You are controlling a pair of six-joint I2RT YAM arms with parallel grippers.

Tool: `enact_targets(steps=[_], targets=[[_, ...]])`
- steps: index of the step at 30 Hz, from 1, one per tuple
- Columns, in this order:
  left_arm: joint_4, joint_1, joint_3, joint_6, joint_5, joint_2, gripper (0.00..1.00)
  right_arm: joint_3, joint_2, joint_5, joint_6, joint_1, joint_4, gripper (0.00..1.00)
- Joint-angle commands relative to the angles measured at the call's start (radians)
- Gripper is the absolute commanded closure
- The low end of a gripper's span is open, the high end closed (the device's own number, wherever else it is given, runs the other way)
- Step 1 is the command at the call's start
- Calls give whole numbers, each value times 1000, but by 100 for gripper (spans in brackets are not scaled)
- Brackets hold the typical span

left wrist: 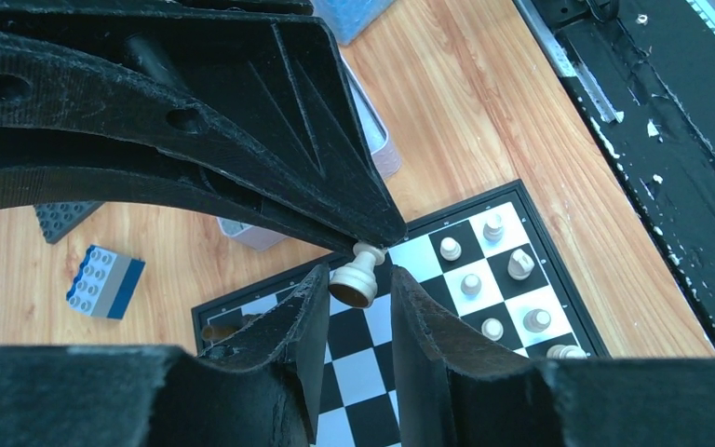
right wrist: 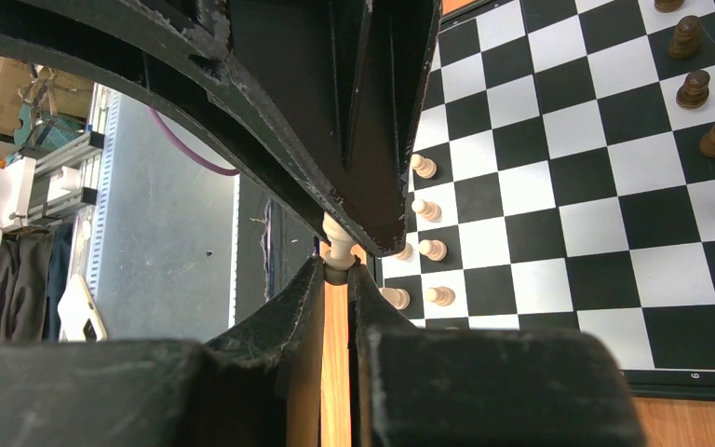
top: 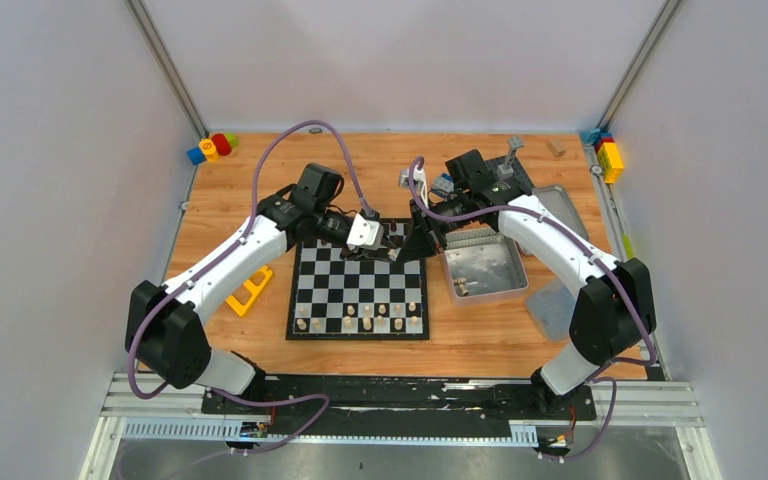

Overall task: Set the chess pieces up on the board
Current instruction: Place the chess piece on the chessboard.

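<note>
The board (top: 332, 262) lies mid-table, also shown in the left wrist view (left wrist: 363, 372) and the right wrist view (right wrist: 540, 205). Several cream pieces (top: 360, 320) stand on its near rows. Dark pieces (right wrist: 694, 88) stand along the far side. My right gripper (right wrist: 337, 265) is shut on a cream pawn (right wrist: 337, 237) and holds it tilted above the board's far edge. My left gripper (left wrist: 360, 275) is open, with its fingers (left wrist: 307, 307) on either side of that pawn's base (left wrist: 354, 284). The two grippers meet in the top view, left (top: 385, 250) and right (top: 407, 248).
A silver metal tin (top: 482, 265) stands right of the board, with a second tray (top: 560, 205) behind it. A yellow part (top: 250, 290) lies left of the board. Toy bricks sit at the back corners (top: 212, 147) (top: 608, 155). A blue-grey brick (left wrist: 104, 279) lies beyond the board.
</note>
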Motion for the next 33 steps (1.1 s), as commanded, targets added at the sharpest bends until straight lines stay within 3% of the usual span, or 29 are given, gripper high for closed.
enact_targets(steps=[1,13,17,19,23,26,33], targets=[[-13,-8,37,4,27,1,63,19,-1,-14,-35,6,8,100],[-71,-8,45,35,5,-19,73,38,9,12,-57,6,-26,100],[-85,-8,35,33,-13,-26,84,62,7,31,-55,2,-38,100],[-71,-8,26,4,-27,-32,98,80,3,45,-43,-3,-39,98],[6,-7,-13,-109,-54,-58,100,122,-1,48,-18,-19,-41,92],[149,-7,-63,-283,-74,-85,100,140,-6,49,-7,-22,-43,85],[337,-8,-99,-591,-145,-91,100,188,-8,71,56,-51,-34,61]])
